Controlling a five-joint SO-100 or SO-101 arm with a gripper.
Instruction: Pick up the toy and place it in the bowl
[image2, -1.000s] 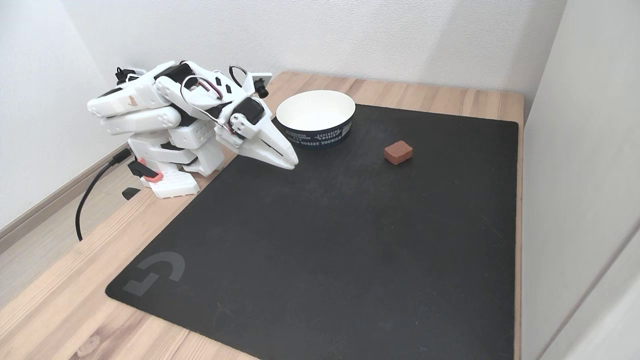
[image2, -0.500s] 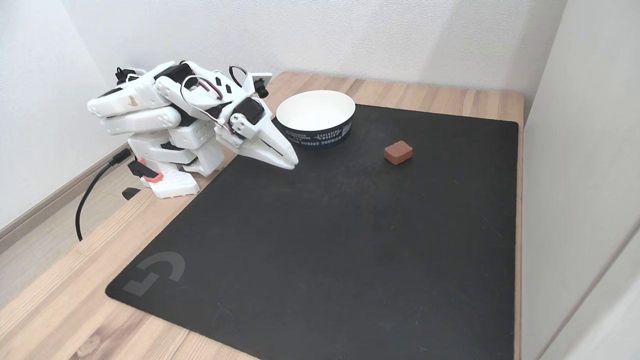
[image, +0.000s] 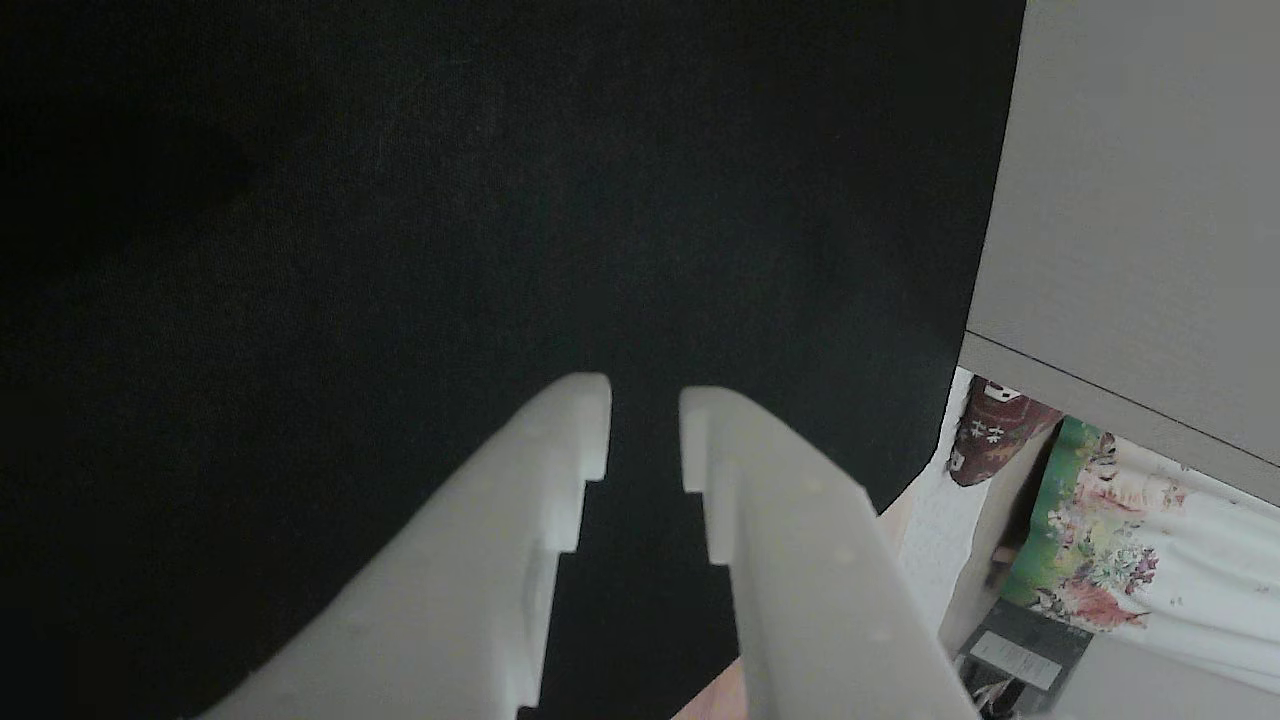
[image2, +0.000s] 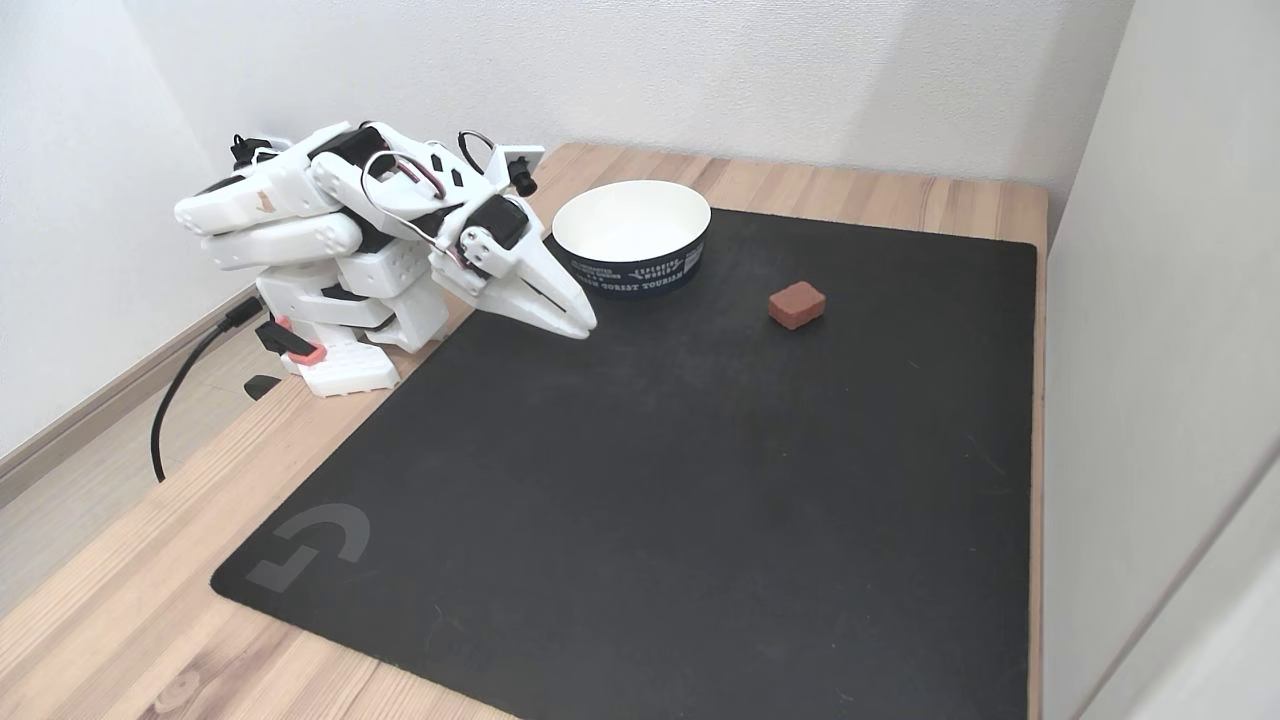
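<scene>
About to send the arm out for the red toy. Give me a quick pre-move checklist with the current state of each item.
1. Toy free on the black mat, nothing touching it: ok.
2. Gripper empty; in the other view a narrow gap shows between its fingertips: ok.
3. Jaws wide enough for the toy: not ok, open further first.
4. Path over the mat from gripper to toy clear: ok.
5. Bowl upright and empty: ok.
6. Bowl clear of the arm's sweep: cannot tell, it sits close beside the gripper.
</scene>
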